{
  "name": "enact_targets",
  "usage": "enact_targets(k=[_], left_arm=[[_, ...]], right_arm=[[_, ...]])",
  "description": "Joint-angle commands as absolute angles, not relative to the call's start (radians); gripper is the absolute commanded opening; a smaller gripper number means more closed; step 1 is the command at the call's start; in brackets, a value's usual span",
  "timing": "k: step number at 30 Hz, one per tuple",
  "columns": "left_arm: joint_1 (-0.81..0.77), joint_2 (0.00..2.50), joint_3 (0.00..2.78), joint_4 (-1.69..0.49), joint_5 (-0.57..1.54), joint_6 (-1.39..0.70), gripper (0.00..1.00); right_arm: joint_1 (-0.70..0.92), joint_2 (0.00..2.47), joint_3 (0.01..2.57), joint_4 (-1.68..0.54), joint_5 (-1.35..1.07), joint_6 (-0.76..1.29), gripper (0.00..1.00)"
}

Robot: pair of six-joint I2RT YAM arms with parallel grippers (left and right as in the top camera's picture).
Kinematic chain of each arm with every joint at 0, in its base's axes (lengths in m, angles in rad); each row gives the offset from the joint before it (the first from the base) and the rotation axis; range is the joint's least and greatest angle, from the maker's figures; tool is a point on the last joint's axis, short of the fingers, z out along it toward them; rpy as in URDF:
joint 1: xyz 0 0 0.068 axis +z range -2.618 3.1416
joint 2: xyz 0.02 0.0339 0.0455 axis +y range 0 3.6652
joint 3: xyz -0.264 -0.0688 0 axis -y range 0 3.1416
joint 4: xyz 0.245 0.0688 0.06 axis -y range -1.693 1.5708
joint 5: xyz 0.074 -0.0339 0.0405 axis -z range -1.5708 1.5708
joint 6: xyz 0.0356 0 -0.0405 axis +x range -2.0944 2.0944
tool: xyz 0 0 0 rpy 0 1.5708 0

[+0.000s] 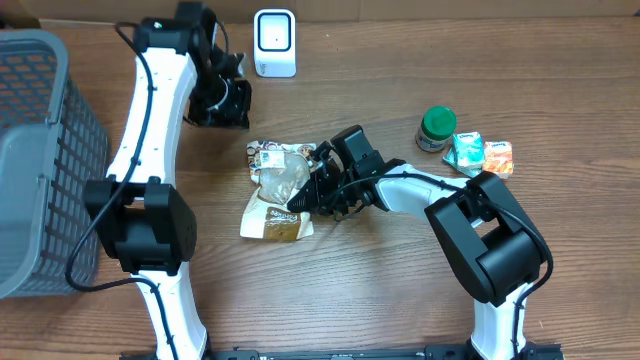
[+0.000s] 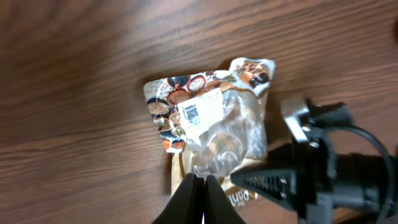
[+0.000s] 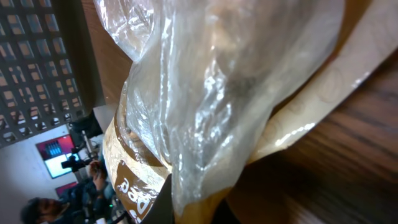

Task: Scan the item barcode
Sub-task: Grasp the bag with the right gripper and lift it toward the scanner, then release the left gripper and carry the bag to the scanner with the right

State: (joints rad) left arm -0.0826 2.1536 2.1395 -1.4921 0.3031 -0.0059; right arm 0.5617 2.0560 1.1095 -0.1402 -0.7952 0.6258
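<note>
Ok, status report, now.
Left gripper shut, empty. Right gripper shut on snack bag edge. Bag lying on table, barcode label up. Nothing between bag and scanner.

Left arm [image 1: 150,110] and right arm [image 1: 412,190]: glossy white shells, bulky black joints, thin black cables trailing behind the black left gripper [image 2: 199,186] and right gripper [image 1: 305,198].

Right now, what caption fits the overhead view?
Right jaws shut on the bag mid-table; the scanner stands at the far edge.
</note>
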Motion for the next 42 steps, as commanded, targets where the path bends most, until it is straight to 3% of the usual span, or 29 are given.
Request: enact_targets(k=[1,11,20,30,39,41,42], left_arm=[[-0.085,2.146,2.200,-1.526,0.316,0.030,0.04],[0.014,2.122,2.319,-1.559,0.410,0.030,0.04],[0.220,2.004,2.408,-1.589,0.419,0.011,0.04],[0.350,1.983,2.408,-1.634,0.416,0.015,0.14],[0.347,1.983,2.408,-1.634,0.382,0.027,0.50],[0.347,1.983,2.408,-1.634,0.382,0.027,0.65],[0.347,1.983,2.408,-1.634,0.381,0.027,0.84]], right_arm=[[0.554,1.998,1.111,-0.179,-0.732,0.535,0.04],[0.553,1.773,1.240,-0.495,-0.535,0.226,0.04],[0.525,1.555,1.253,-0.492,-0.500,0.215,0.04],[0.521,1.380,1.253,-0.550,-0.419,0.204,0.04],[0.521,1.350,1.282,-0.703,-0.419,0.204,0.04],[0.521,1.350,1.291,-0.731,-0.419,0.204,0.04],[0.521,1.350,1.297,-0.741,-0.419,0.204,0.04]])
